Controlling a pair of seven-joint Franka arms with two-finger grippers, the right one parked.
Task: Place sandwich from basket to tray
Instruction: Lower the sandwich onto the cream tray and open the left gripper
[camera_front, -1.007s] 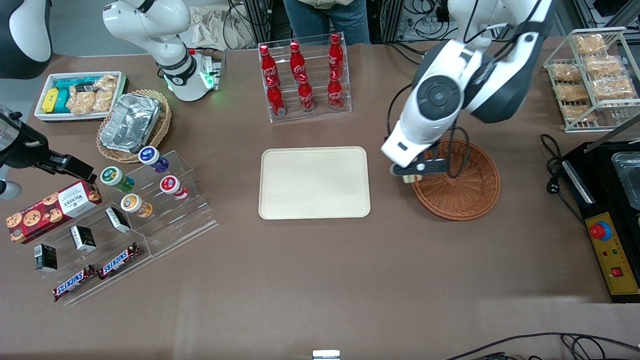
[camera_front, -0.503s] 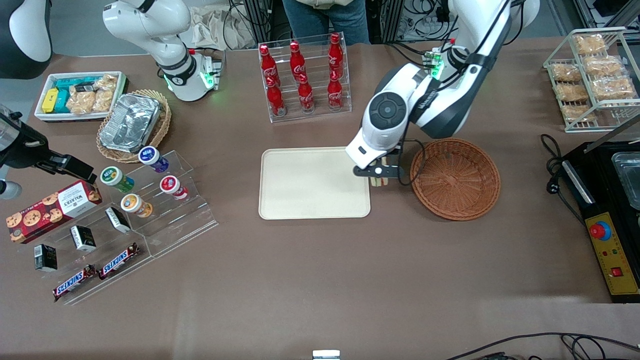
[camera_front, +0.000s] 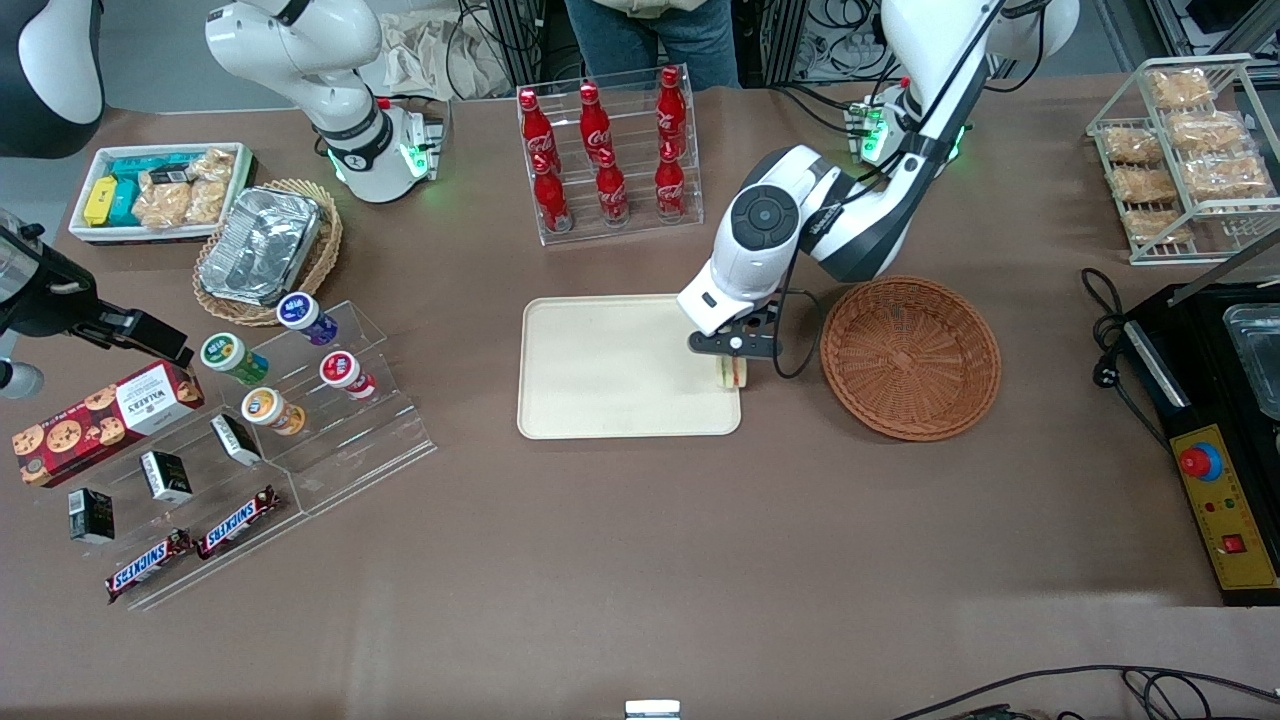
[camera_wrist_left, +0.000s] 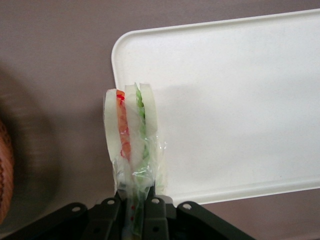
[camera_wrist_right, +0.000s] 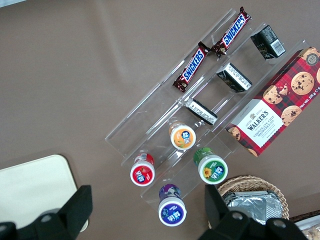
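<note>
The hand (camera_front: 735, 360) pinches the wrapped sandwich (camera_wrist_left: 131, 135) by one end, holding it above the tray (camera_front: 600, 370) edge nearest the basket (camera_front: 910, 357), which sits just beside the tray on the counter (camera_front: 640, 540).

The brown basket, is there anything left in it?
Empty. The basket shows only bare weave; the sandwich is out, clamped in the left gripper over the tray's edge nearest the basket.
</note>
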